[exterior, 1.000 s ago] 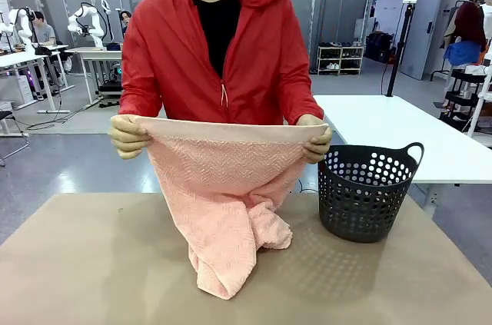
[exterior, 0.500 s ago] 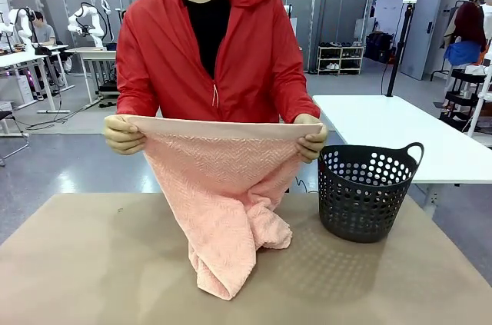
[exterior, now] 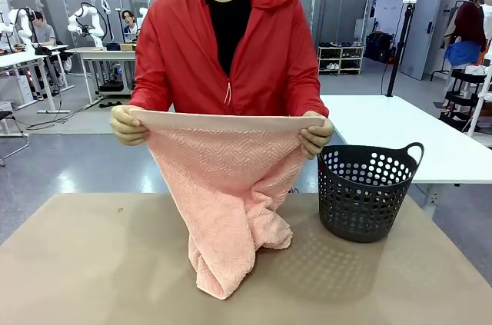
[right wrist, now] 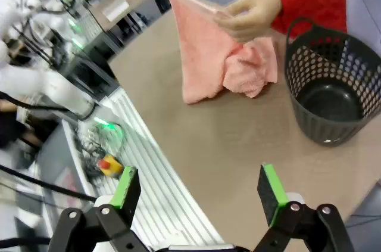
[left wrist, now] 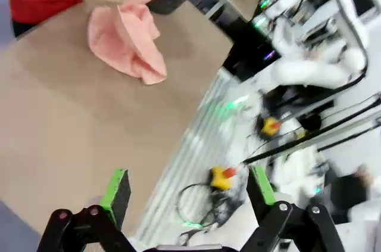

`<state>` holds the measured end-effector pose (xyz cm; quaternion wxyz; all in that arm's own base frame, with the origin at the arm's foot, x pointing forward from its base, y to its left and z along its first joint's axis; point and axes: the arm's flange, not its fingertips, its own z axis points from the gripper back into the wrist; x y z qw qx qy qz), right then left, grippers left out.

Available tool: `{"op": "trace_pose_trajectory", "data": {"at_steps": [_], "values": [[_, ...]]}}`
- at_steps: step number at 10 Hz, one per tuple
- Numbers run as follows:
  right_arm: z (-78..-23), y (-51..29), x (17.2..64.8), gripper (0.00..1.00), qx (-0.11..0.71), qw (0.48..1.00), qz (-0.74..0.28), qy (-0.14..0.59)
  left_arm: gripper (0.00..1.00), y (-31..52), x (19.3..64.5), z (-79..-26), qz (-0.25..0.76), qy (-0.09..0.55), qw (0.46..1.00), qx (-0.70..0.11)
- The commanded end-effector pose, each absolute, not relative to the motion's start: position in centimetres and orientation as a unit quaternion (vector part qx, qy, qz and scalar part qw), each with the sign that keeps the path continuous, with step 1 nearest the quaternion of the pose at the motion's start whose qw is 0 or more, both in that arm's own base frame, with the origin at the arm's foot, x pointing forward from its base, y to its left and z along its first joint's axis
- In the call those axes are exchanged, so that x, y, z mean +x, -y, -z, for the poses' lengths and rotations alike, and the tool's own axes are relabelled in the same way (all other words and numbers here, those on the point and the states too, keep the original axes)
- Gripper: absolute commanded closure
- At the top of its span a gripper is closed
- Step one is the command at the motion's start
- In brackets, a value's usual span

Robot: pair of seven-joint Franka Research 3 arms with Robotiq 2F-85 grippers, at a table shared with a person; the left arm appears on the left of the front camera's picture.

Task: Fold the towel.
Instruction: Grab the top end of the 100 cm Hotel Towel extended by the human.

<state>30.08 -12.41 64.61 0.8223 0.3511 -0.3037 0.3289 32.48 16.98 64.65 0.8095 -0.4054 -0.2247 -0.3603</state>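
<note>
A person in a red jacket stands at the far side and holds the salmon-pink towel (exterior: 227, 187) stretched by its top border, one hand (exterior: 127, 125) at each corner. Its lower part hangs down and bunches on the brown table (exterior: 92, 263). The towel (left wrist: 128, 40) lies far ahead in the left wrist view, and the towel (right wrist: 208, 55) hangs beside the basket in the right wrist view. My left gripper (left wrist: 190, 195) stands open over the table's near edge, holding nothing. My right gripper (right wrist: 199, 195) is open too, well short of the towel.
A dark grey perforated basket (exterior: 365, 190) with nothing inside stands on the table to the right of the towel; the basket (right wrist: 333, 88) is well ahead of the right wrist. A white table (exterior: 400, 137) stands behind. Cables and robot bases lie below the near table edge.
The person has shifted slightly and lifted the towel's top edge a little higher. Neither gripper's jaws have changed.
</note>
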Motion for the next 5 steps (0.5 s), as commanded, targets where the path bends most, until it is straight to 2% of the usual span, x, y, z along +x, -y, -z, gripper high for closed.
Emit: {"op": "trace_pose_trajectory", "data": {"at_steps": [1,2,5], "values": [[-67.3,8.0,30.3,0.0,0.219,0.82,-0.412,0.331,0.0,-11.6,32.1,-67.1,0.48,0.29,0.808,-0.177],[-69.3,5.1,29.9,0.0,0.174,0.806,-0.459,0.331,0.0,-8.4,31.7,-68.7,0.522,0.3,0.792,-0.099],[-72.7,-3.6,29.1,0.0,0.042,0.765,-0.55,0.332,0.0,0.6,30.4,-69.9,0.625,0.295,0.722,0.032]]}}
